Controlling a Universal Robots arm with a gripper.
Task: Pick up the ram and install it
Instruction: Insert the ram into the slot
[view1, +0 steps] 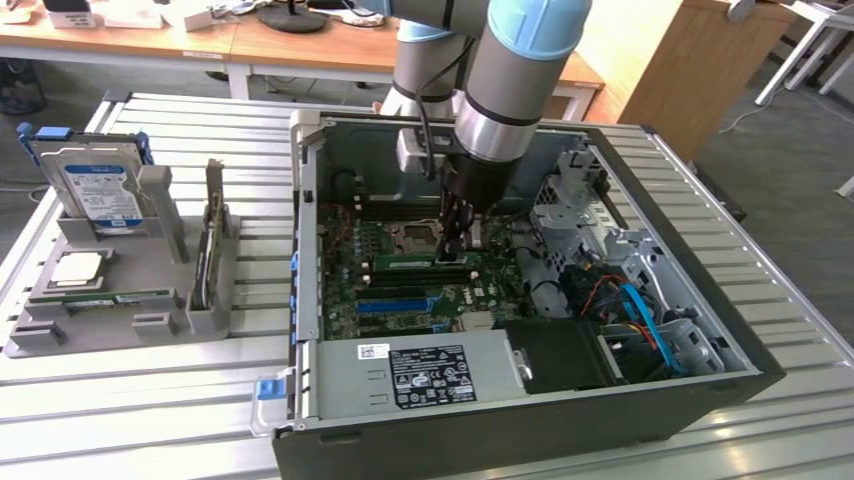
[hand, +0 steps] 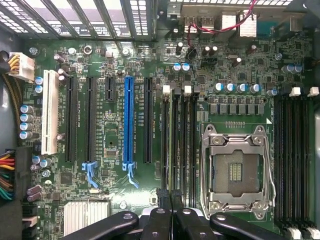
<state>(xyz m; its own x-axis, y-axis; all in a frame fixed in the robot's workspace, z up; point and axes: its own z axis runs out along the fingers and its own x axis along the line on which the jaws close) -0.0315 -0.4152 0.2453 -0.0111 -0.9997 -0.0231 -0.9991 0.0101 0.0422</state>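
The ram (view1: 414, 262) is a thin green stick standing on edge in a memory slot of the motherboard, inside the open computer case (view1: 747, 375). In the wrist view I see the ram (hand: 176, 150) edge-on, in the second slot of the bank beside the empty processor socket (hand: 235, 172). My gripper (view1: 455, 250) reaches straight down into the case. Its black fingers are shut, with the tips at the end of the stick towards the exterior view's right. My gripper (hand: 170, 194) shows no gap between its tips. Whether they press on the stick I cannot tell.
A grey holder (view1: 160, 325) at the exterior view's left carries a hard drive (view1: 96, 190), a dark expansion card (view1: 210, 240), a silver processor chip (view1: 78, 268) and another green stick (view1: 114, 297). The power supply (view1: 414, 375), cables (view1: 641, 310) and drive cage crowd the case.
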